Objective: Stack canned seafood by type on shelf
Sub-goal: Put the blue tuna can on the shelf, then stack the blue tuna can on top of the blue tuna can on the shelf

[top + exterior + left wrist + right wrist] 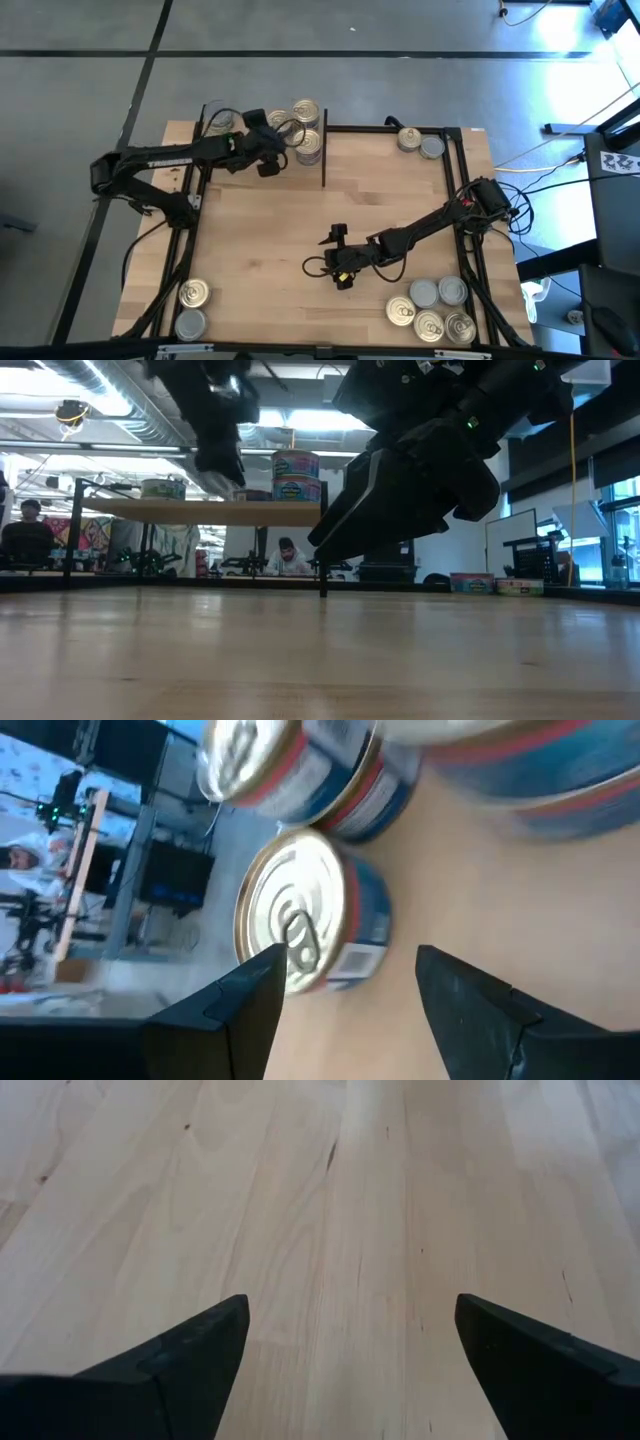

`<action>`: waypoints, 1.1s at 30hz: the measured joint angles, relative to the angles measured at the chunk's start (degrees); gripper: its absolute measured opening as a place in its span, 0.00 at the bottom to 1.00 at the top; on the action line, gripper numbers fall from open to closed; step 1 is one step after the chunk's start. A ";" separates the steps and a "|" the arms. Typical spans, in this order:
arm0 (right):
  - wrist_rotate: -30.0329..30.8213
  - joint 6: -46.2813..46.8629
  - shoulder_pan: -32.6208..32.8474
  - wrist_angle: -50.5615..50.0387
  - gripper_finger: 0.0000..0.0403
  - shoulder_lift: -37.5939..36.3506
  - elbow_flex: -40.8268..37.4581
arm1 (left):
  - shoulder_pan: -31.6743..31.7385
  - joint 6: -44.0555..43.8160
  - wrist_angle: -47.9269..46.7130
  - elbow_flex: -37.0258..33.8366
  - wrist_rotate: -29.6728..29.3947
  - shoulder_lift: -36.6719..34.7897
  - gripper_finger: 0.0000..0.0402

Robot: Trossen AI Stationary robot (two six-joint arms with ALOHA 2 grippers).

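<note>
My left gripper (283, 138) (345, 965) reaches over the shelf (240, 175) at the table's far left and is about half open. Just beyond its fingertips, a gold pull-tab tin with a blue label (310, 910) stands on the shelf board. Stacked tins (307, 128) (295, 475) stand behind it, at the shelf's right end. One more tin (220, 122) sits at the shelf's left end. Whether one fingertip touches the near tin, I cannot tell. My right gripper (335, 258) (350, 1315) hovers open over bare wood in the middle of the table.
Several tins (432, 308) are clustered at the table's near right corner. Two tins (420, 143) sit at the far right and two (190, 308) at the near left. A black frame runs around the table's edge (465, 180). People sit in the room behind (288, 555).
</note>
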 joint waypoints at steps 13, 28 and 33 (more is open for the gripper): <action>-0.08 0.08 -0.25 0.31 0.88 0.02 0.00 | -23.06 -29.98 -12.32 -2.37 18.84 -10.74 0.55; 12.30 8.80 -0.67 -21.00 0.77 -10.06 0.00 | -49.57 -54.85 18.54 -27.58 7.62 -9.40 0.55; 17.45 12.91 -4.24 -35.41 0.65 -15.40 0.00 | -51.40 -58.26 24.55 -31.36 6.63 -5.99 0.55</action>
